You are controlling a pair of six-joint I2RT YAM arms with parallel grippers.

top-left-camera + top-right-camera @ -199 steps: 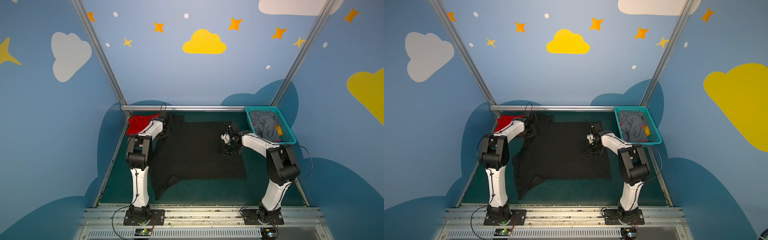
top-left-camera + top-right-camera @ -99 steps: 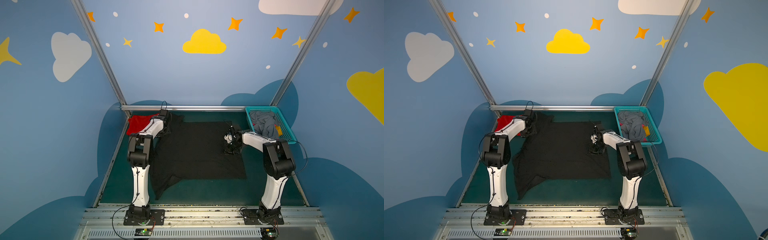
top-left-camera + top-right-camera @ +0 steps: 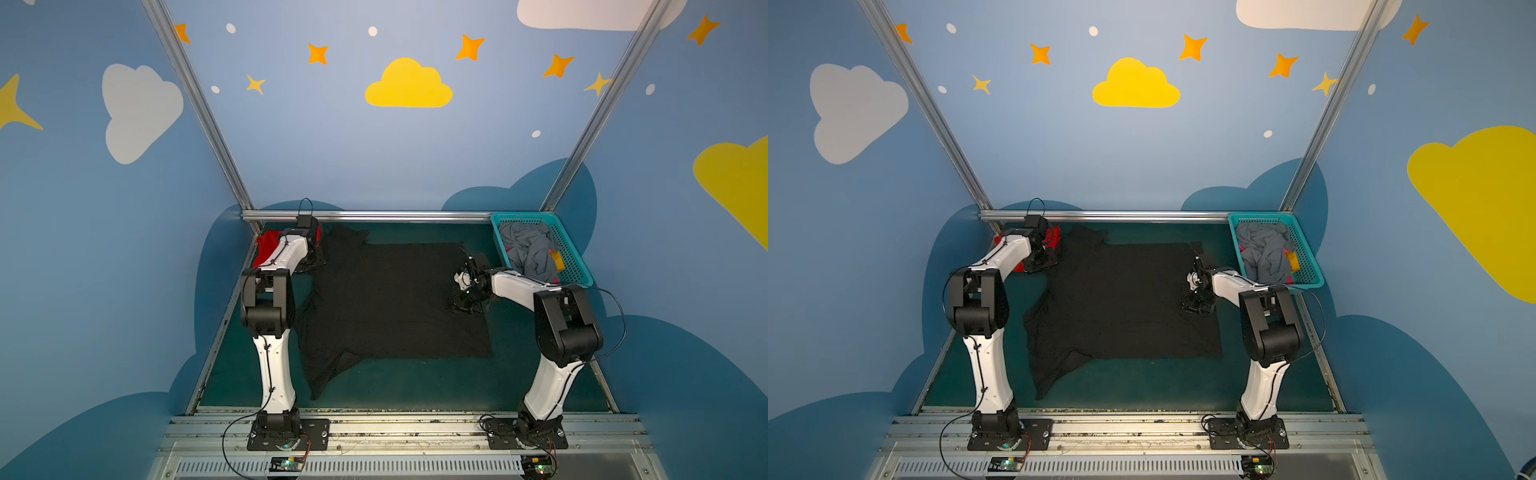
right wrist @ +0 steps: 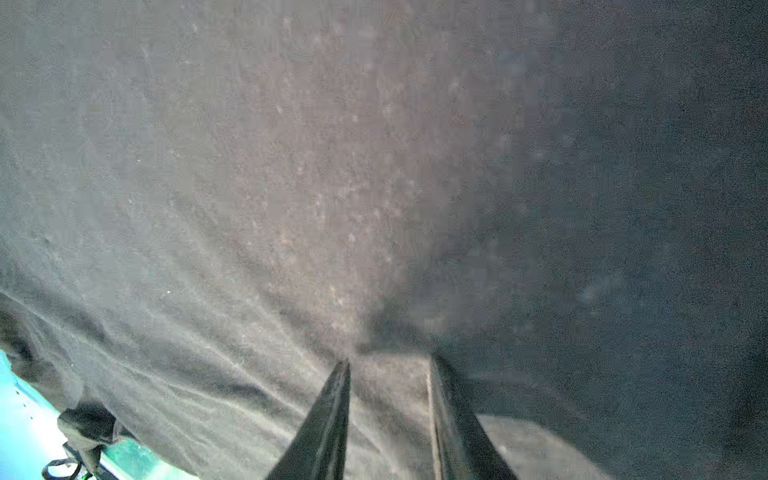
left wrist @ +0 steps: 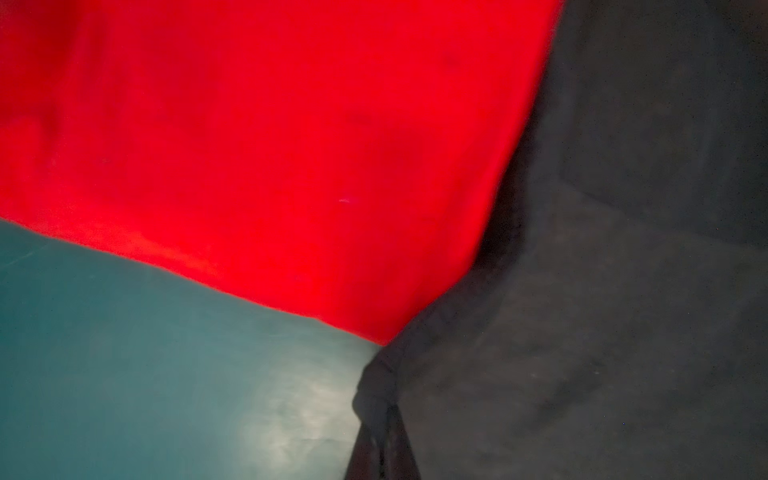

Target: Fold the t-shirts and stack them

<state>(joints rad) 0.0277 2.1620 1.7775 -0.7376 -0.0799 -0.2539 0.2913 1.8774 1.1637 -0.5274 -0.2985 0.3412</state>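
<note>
The black t-shirt lies spread flat over the green table, with one sleeve trailing toward the front left. The red t-shirt sits at the back left corner, partly hidden by my left arm. My left gripper is shut on the edge of the black t-shirt, right where it meets the red t-shirt. My right gripper stands open at the black shirt's right edge, tips down on the cloth, which shows between the fingers.
A teal mesh basket at the back right holds crumpled grey clothes. A metal rail runs along the back of the table. Bare green table shows in front of the shirt.
My left gripper has closed and sits slightly further back. My right arm's gripper has shifted a little to the right; its jaws kept their gap.
</note>
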